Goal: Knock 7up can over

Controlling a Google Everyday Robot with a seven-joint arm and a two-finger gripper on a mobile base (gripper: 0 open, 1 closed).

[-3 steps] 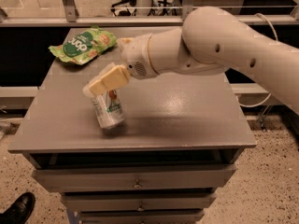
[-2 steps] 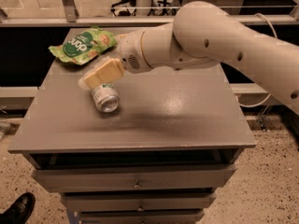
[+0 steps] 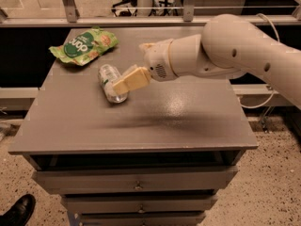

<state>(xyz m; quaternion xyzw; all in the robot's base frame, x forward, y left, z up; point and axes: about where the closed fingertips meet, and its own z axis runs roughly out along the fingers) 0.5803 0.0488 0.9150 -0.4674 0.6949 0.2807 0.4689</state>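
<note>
The 7up can (image 3: 110,79) lies on its side on the grey cabinet top (image 3: 178,121), in the left part of the surface and a little toward the far edge, with one round end turned toward the near-right and its silver body with green print running away toward the far-left. The gripper (image 3: 129,68) is just right of the can and low over the surface, at the end of a thick cream-coloured arm (image 3: 235,51) that reaches in from the right side of the scene. Its claw stands wide, with nothing held between the two tan fingers: the nearer finger (image 3: 132,80) slants down to the left and crosses in front of the can's upper side, so that its tip overlaps the can in this view, though contact cannot be made out; the other finger shows only as a short tan stub at the far side of the wrist. A green snack bag (image 3: 83,45) lies flat at the far-left corner of the top, near the can but apart from it. Below the top the cabinet has drawers (image 3: 136,185) with small handles. A black shoe (image 3: 17,211) shows on the speckled floor at the near-left corner, and a pale cable (image 3: 269,95) hangs at the right behind the arm
</note>
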